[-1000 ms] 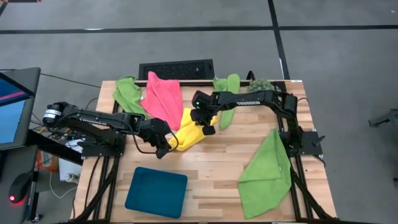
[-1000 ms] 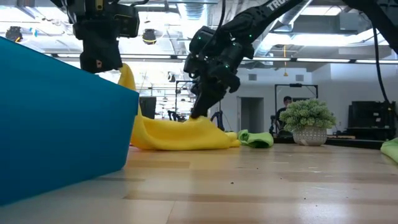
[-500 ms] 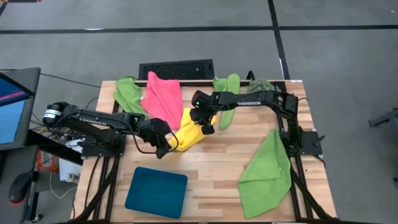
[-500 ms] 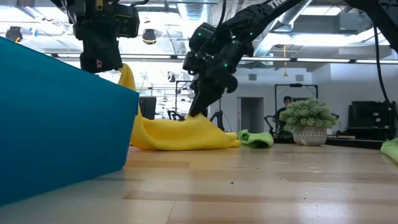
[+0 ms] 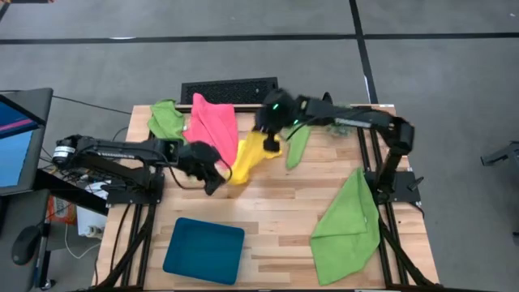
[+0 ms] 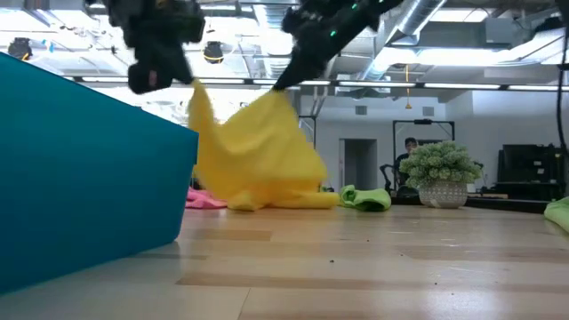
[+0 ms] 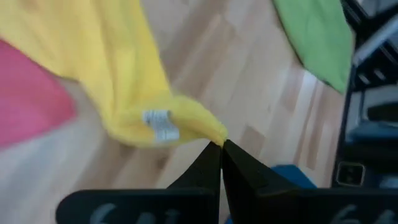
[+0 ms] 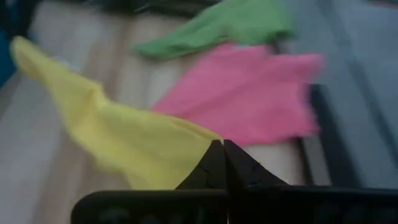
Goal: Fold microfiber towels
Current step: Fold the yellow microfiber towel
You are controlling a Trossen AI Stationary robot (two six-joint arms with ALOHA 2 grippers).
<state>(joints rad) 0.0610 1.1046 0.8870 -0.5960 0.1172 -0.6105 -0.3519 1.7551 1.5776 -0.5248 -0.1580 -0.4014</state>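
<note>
Limp yellow microfiber towel (image 5: pixel 247 156) hangs just above table centre, toward twelve o'clock, pinched between left gripper (image 5: pixel 212 174) at eight o'clock and right gripper (image 5: pixel 270 139) at two, each clamped on a corner. Soft, light, sagging cloth: corners seem the best hold.

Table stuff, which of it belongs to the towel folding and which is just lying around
Part of the job:
yellow towel, lifted between the left gripper and right gripper, both shut on its corners
pink towel
green towels: back left, back middle, front right

Just lying about:
teal tray
plant
keyboard
</note>
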